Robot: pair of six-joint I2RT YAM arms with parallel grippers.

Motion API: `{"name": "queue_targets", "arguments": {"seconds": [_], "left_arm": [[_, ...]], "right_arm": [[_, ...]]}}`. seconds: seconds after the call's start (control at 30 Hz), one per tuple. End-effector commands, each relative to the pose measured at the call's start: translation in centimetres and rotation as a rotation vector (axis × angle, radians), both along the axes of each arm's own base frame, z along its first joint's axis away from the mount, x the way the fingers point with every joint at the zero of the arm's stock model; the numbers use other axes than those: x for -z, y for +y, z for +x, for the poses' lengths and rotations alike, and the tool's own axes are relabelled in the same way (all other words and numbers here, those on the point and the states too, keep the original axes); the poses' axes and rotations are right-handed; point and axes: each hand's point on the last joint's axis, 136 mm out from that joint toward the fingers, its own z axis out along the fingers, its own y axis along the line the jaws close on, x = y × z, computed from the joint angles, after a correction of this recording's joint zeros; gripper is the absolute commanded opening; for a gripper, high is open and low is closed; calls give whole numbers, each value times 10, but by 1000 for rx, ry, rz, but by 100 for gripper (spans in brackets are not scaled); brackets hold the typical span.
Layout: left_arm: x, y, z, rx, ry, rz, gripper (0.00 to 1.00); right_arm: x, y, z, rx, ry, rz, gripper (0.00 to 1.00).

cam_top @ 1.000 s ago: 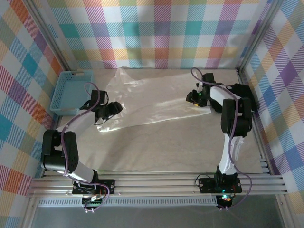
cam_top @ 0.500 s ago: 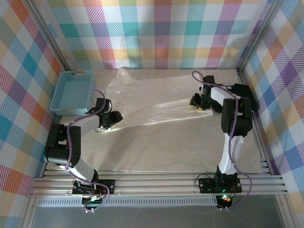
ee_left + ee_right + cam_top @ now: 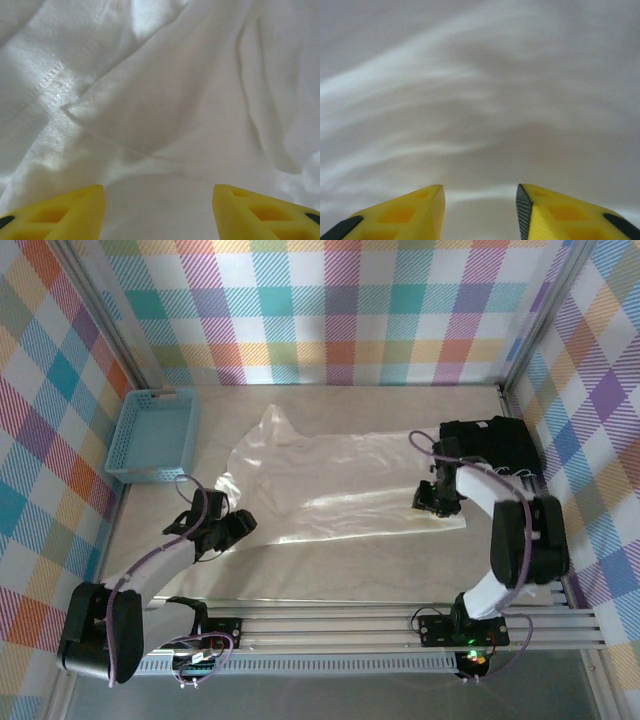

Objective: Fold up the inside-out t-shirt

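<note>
- White and faintly shiny, the inside-out t-shirt (image 3: 330, 485) lies wrinkled across the middle of the table (image 3: 330, 570), stretched between the two arms.
- Overhead, the left gripper (image 3: 228, 530) sits at the shirt's near-left corner and the right gripper (image 3: 432, 498) at its right edge.
- Left wrist view: the left fingers (image 3: 60, 212) stand well apart over creased cloth, clamping nothing.
- Right wrist view: the right fingers (image 3: 400, 215) are parted more narrowly above smooth fabric, with nothing pinched.
- Overhead again, a blue basket (image 3: 152, 435) sits far left, apart from the shirt, and a black folded garment (image 3: 490, 440) lies just behind the right arm.
</note>
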Motion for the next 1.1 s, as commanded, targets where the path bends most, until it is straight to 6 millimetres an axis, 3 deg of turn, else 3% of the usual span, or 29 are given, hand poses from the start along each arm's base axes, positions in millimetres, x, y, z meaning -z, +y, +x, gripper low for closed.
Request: {"name": "queue_targets", "arguments": {"seconds": [0.0, 0.07, 0.17, 0.27, 0.37, 0.5, 0.67, 0.77, 0.87, 0.97, 1.07], "left_arm": [[-30, -9, 17, 42, -43, -16, 60], [-35, -16, 37, 47, -67, -73, 60], [-29, -23, 52, 28, -64, -147, 59], [-17, -17, 59, 11, -38, -132, 58], [-2, -10, 59, -6, -1, -130, 58], [13, -2, 52, -21, 30, -124, 57], [22, 4, 42, -24, 47, -105, 57], [26, 7, 39, -27, 57, -93, 57], [29, 9, 36, -28, 63, -80, 57], [32, 10, 34, -32, 67, -73, 57], [33, 12, 33, -31, 70, -61, 57]], "right_arm": [[-62, 111, 22, -428, -353, 151, 48], [-72, 174, 12, -632, -428, 219, 52], [-71, 251, -9, -882, -505, 253, 58], [-64, 305, -19, -1035, -539, 293, 62], [-45, 337, -25, -1175, -554, 249, 66], [-22, 354, -23, -1269, -566, 142, 67], [1, 355, -3, -1288, -564, 13, 64], [3, 358, 5, -1271, -587, -8, 45], [-8, 360, 12, -1230, -623, -6, 21], [-20, 358, 20, -1172, -641, 21, 5], [-33, 349, 36, -1067, -639, 63, 0]]}}
